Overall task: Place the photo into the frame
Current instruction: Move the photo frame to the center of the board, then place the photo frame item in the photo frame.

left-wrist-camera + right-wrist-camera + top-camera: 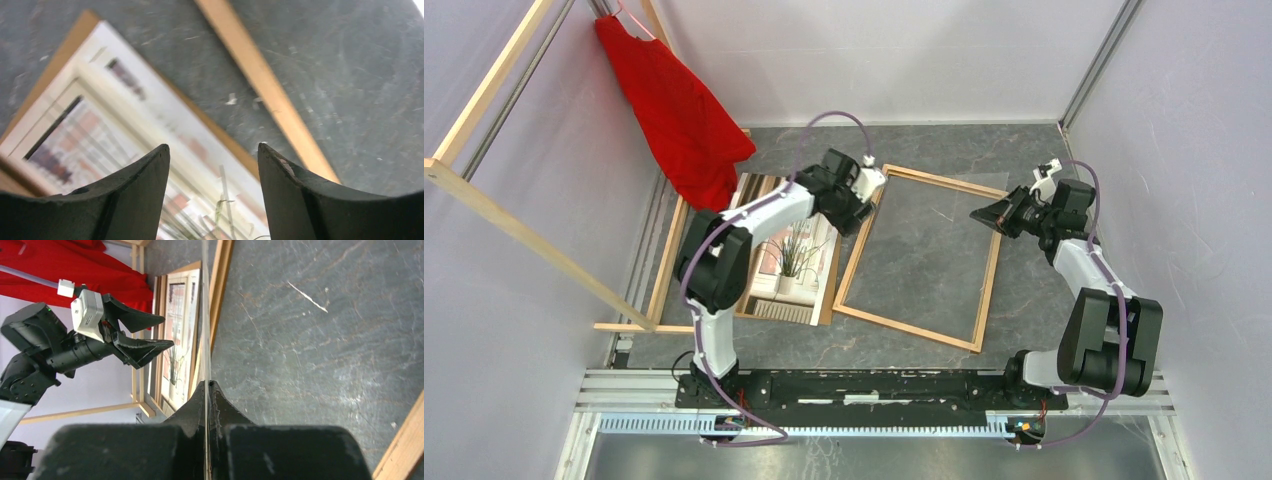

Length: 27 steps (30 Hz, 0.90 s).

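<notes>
**Glossy plant photo right under the open left jaws**

Left gripper (212, 150) low over the dark grey stone-look table (904, 145). Two black fingers wide apart, nothing between them.

Large shiny print of a spiky green potted plant at a bright window (796, 255) just below the jaws and spreading out past the left finger. Lying flat on a plain brown board (831, 285). Not picked up yet.

Thin orange-brown wooden picture frame (904, 328) on the other side, past the right finger. Also flat, with only bare table inside it.

Long sides of photo and frame running almost the same way, side by side, close but not touching.

Right gripper (207, 385) well away, above the inside of the frame, near its far rail. Jaws pressed together on the edge of a thin clear see-through sheet (205, 340).

Much nearer to the photo: the left arm. So most likely a job for that arm.

Probably next: pinch an edge of the photo, then carry it sideways, toward the right-finger side, and into the frame. Little turning needed, since both already point nearly the same way.

Tricky bit, at a guess: a thin flat print, hard to get a finger under.
</notes>
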Available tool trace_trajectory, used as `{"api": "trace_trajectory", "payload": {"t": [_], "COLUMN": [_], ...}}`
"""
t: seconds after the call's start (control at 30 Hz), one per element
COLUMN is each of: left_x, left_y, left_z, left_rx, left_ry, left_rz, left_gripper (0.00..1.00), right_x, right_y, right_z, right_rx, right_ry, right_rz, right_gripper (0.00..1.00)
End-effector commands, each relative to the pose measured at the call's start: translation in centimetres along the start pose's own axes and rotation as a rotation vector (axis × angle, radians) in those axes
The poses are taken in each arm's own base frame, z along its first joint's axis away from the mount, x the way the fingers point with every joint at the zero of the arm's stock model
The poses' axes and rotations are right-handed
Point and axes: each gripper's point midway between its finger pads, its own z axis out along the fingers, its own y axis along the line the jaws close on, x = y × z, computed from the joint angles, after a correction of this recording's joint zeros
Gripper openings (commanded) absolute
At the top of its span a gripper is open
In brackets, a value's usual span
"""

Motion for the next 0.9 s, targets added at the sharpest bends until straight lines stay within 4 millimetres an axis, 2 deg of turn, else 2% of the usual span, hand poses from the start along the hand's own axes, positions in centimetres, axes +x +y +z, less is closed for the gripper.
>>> {"api": "trace_trajectory", "payload": {"t": [0.0, 0.13, 0.33, 0.47, 0.63, 0.87], "left_x": [1.7, 4.3, 6.0, 6.2, 6.1, 6.1], "left_y": [0.7, -1.2, -4.1, -4.5, -4.7, -5.0], "left_z": [-1.1, 0.1, 0.8, 0.7, 0.7, 0.9], "left_rx": [0.042, 0.095, 0.158, 0.165, 0.146, 0.129], "left_ry": [0.01, 0.033, 0.049, 0.051, 0.052, 0.061], "left_rz": [-0.062, -0.071, -0.06, -0.054, -0.02, 0.011], "left_gripper": [0.67, 0.64, 0.59, 0.57, 0.57, 0.56], "right_x": [-2.0, -2.4, -2.5, -2.3, -2.1, -2.1], "right_y": [2.5, 2.5, 1.9, 1.0, -1.1, -2.3], "right_z": [0.1, 0.4, 0.9, 1.4, 1.7, 2.3], "right_rx": [-0.11, -0.132, -0.127, -0.099, 0.007, 0.035], "right_ry": [-0.062, -0.089, -0.093, -0.055, 0.004, 0.006], "right_rz": [-0.057, -0.024, -0.003, -0.02, -0.065, -0.068], "right_gripper": [0.0, 0.0, 0.0, 0.0, 0.0, 0.0]}}
